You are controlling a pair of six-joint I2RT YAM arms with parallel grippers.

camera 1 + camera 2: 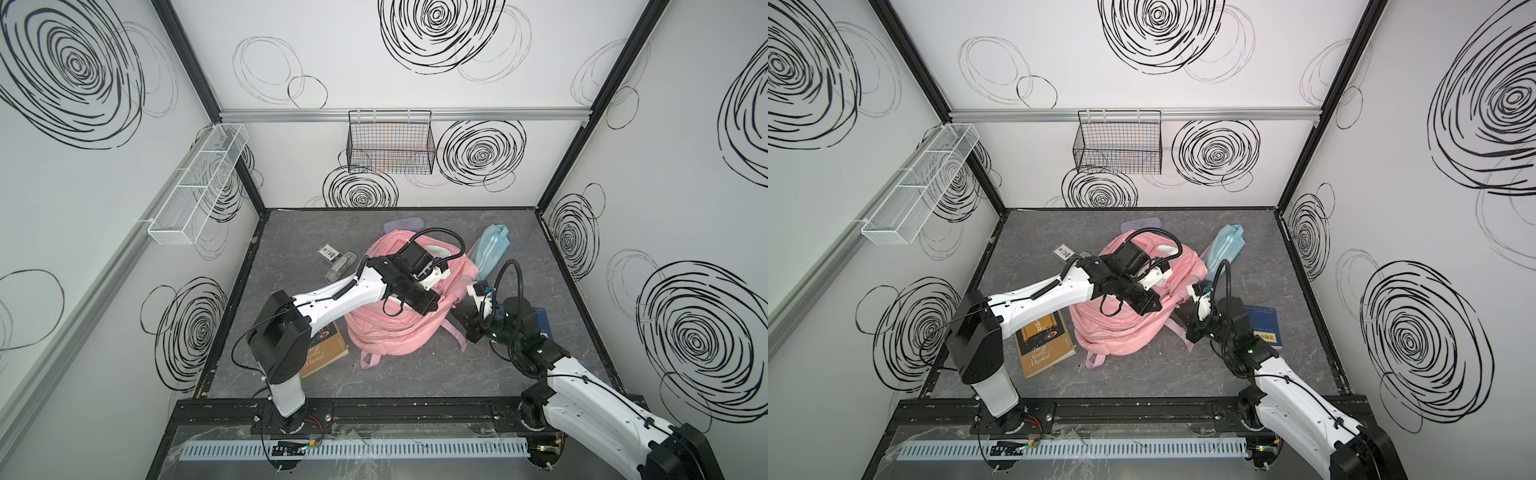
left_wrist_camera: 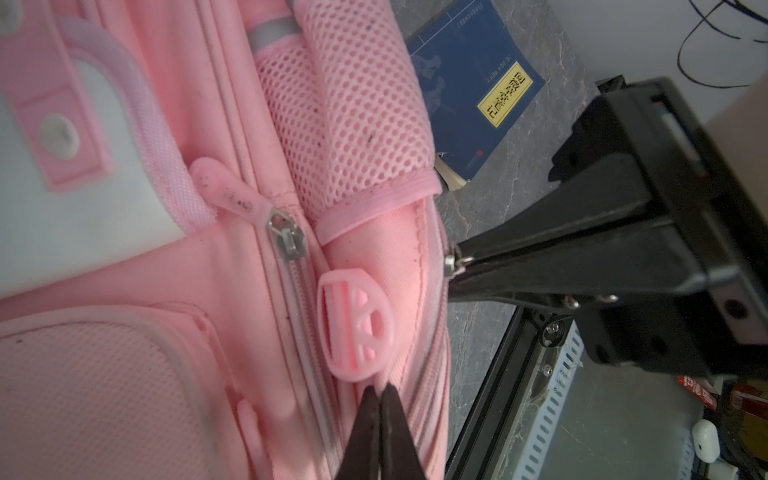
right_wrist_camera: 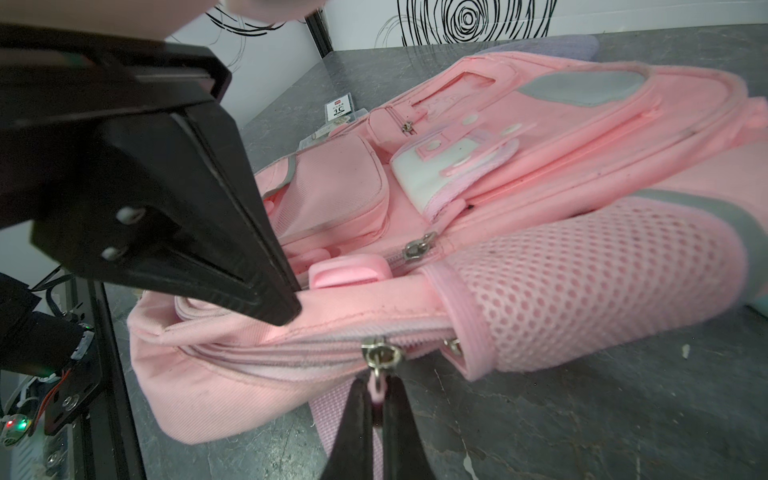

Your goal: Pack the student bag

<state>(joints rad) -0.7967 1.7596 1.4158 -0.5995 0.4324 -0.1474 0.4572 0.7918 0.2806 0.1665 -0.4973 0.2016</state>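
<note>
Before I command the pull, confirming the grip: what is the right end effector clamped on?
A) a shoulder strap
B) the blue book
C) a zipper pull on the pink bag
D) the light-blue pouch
C: in the right wrist view the right end effector is shut, with the pink tab of a zipper pull pinched between its tips, on the side zip of the student bag.

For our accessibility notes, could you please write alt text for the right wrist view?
The right pincer is shut on the zipper pull of the pink student bag, which lies on a grey table. The left pincer, also shut, touches the bag's upper edge.
</note>
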